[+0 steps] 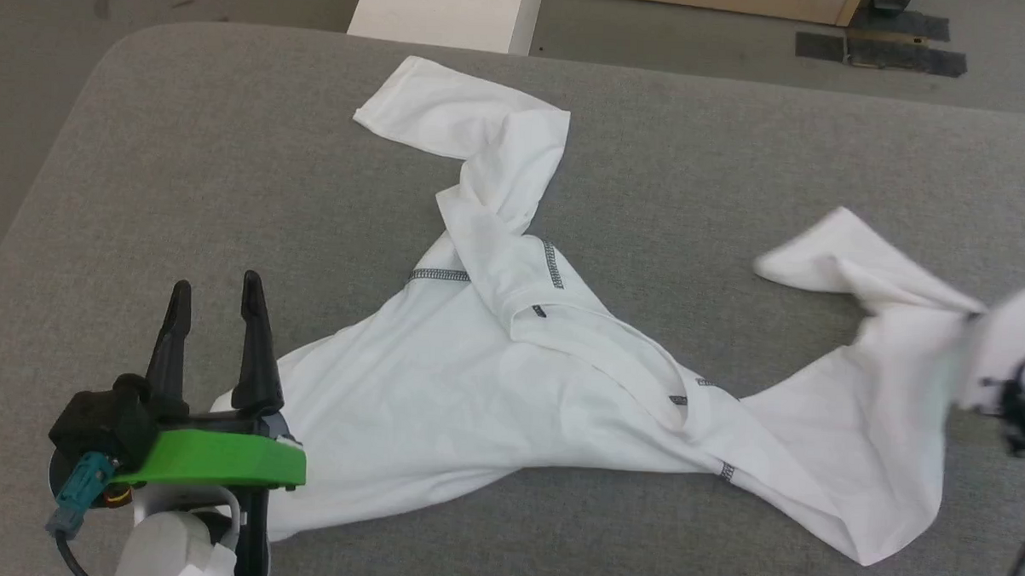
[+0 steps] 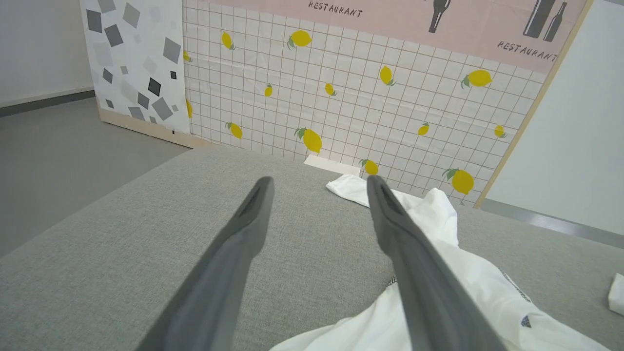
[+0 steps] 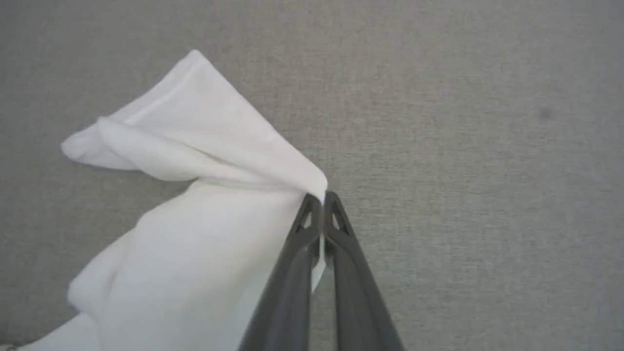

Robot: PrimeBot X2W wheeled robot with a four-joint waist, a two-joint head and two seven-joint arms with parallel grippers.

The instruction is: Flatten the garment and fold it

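Observation:
The garment [image 1: 492,381], a white long-sleeved shirt with dark zigzag stitching, lies crumpled across the grey padded table [image 1: 227,159]. One sleeve reaches toward the far edge. My left gripper [image 1: 216,299] stands open at the lower left, its fingers over the shirt's near-left edge, with nothing between them [image 2: 319,187]. At the right edge of the head view my right arm is a blur over the raised fabric. In the right wrist view my right gripper [image 3: 320,197] is shut on a pinched fold of the garment [image 3: 195,204], lifted above the table.
A white block [image 1: 445,13] stands beyond the table's far edge, with grey floor and dark tape patches [image 1: 883,45] behind. A lemon-patterned tiled panel [image 2: 341,87] rises past the far edge. Bare grey table surface lies left of the shirt and at the far right.

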